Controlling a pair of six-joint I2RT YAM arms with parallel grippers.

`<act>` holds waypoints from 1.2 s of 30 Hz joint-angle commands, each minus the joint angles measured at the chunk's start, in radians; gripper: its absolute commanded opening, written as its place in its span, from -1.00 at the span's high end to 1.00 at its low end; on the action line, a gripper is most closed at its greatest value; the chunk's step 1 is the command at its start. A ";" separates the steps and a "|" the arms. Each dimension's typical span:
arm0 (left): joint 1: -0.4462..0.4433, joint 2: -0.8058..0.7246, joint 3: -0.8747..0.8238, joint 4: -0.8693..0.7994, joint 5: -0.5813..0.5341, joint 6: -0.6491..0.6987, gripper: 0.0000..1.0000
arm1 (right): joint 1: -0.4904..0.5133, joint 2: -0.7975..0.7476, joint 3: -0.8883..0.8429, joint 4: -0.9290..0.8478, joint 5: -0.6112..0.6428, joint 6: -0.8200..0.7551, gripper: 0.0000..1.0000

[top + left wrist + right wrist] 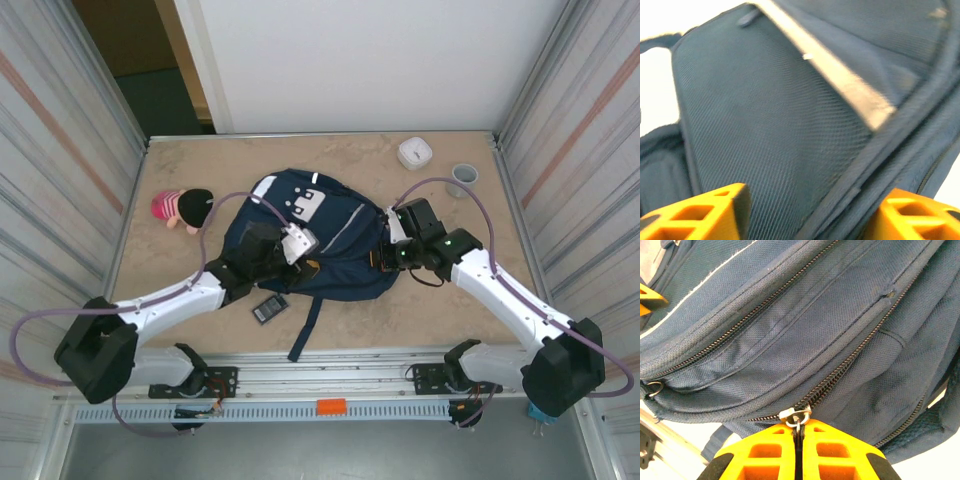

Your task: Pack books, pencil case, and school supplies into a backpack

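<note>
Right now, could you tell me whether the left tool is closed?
No, the left tool holds its orange fingers wide apart above the backpack.

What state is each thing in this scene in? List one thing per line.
backpack, lying flat, one zip partly open
right gripper, shut on zipper pull
zipper pull, pinched in right gripper
left gripper, open, over backpack
black rectangle, lying flat outside backpack
grey cup, upright

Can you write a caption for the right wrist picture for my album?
Right hand pinching the zipper pull on the backpack.
</note>
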 commanded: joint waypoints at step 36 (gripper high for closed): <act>0.244 0.368 0.219 0.193 0.060 -0.968 -0.49 | 0.301 0.118 -0.040 0.290 0.102 0.232 1.00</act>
